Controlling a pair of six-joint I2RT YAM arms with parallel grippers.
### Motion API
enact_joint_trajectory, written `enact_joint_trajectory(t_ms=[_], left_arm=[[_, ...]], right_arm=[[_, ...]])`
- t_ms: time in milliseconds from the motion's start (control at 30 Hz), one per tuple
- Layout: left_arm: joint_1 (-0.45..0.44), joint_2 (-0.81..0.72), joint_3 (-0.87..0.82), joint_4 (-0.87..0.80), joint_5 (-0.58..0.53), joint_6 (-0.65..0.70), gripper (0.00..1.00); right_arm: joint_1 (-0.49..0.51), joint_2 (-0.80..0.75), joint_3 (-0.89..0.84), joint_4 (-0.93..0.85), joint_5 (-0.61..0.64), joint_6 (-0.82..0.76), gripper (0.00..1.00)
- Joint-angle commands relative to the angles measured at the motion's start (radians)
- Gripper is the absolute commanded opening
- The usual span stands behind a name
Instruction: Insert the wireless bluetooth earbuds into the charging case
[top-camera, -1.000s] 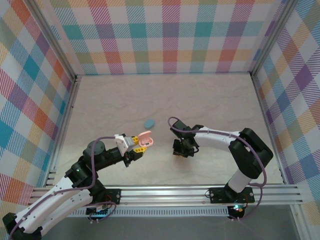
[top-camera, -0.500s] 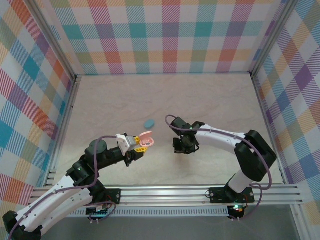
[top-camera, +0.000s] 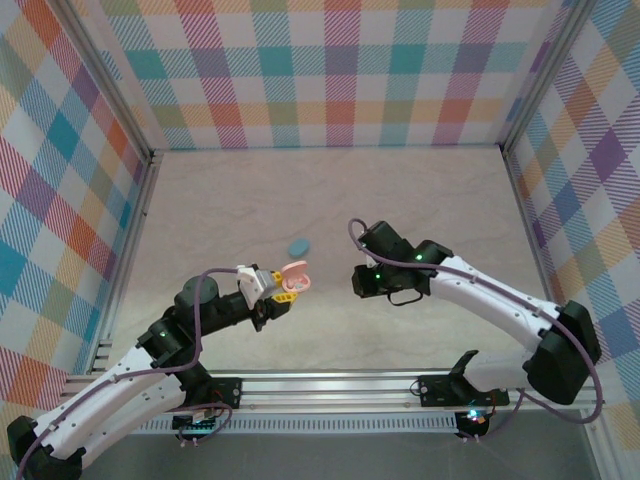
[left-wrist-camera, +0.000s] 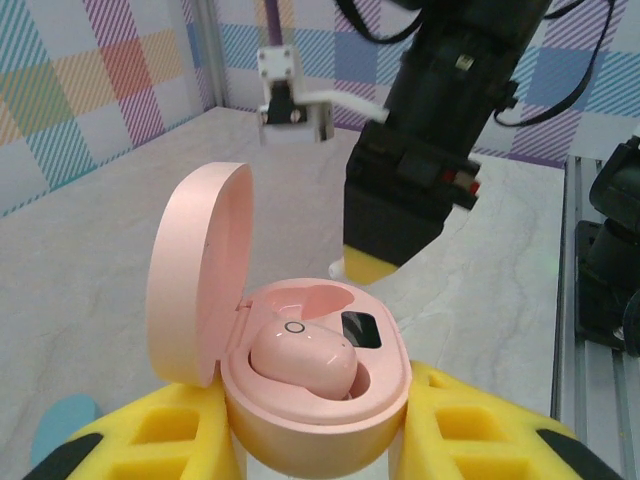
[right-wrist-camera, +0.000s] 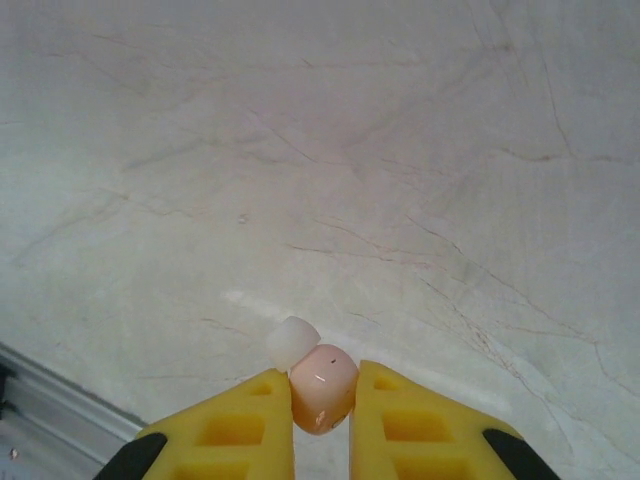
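Left wrist view: the left gripper (left-wrist-camera: 315, 445) clamps the pink charging case (left-wrist-camera: 318, 400) by its base, lid hinged back and wells facing up, presumably to present the opening to the other arm.
Case contents: the seated pink earbud (left-wrist-camera: 300, 362) fills the near well; the well behind it looks empty.
Right wrist view: the right gripper (right-wrist-camera: 322, 405) pinches the held pink earbud (right-wrist-camera: 324, 375) at the very fingertips, pale tip sticking out ahead, above the bare table (right-wrist-camera: 400, 150).
Top external view: the left gripper faces the right one, which points mostly down, the two near but apart; a blue oval case (top-camera: 297, 246) lies on the table beyond them.
Step (judgement): delivery of the second bud to the empty well, not yet done.
Risk: the pinch is shallow; the bud could twist on contact with the rim.
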Motion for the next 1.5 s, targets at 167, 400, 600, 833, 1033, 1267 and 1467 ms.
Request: enact_joint_trajectory(t_ms=[167,400,600,833,1033,1267,1467], left_arm=[[-0.009,0.047,0.053,0.072,0.049,-0.008,0.23],[-0.009,0.057,0.072,0.056,0.066,-0.016,0.23],[-0.009,0.059,0.066,0.060,0.073,-0.037,0.23],[-0.009,0.060,0.070,0.073,0.080,-0.046,0.23],[-0.009,0.056,0.067,0.071,0.083,-0.044,0.23],[-0.009,0.056,0.078,0.064,0.114,-0.062,0.23],[-0.009,0.036,0.058,0.103,0.154,-0.069,0.23]], right_arm=[[0.006,-0.065,0.104,-0.060,-0.096,-0.243,0.17],[0.006,-0.097,0.143,-0.048,-0.188,-0.411,0.18],[0.008,-0.103,0.206,-0.059,-0.246,-0.509,0.18],[0.030,-0.092,0.258,-0.078,-0.259,-0.643,0.18],[0.075,-0.063,0.306,-0.102,-0.254,-0.692,0.18],[0.116,-0.057,0.314,-0.115,-0.196,-0.798,0.19],[0.158,-0.027,0.345,-0.143,-0.127,-0.862,0.19]])
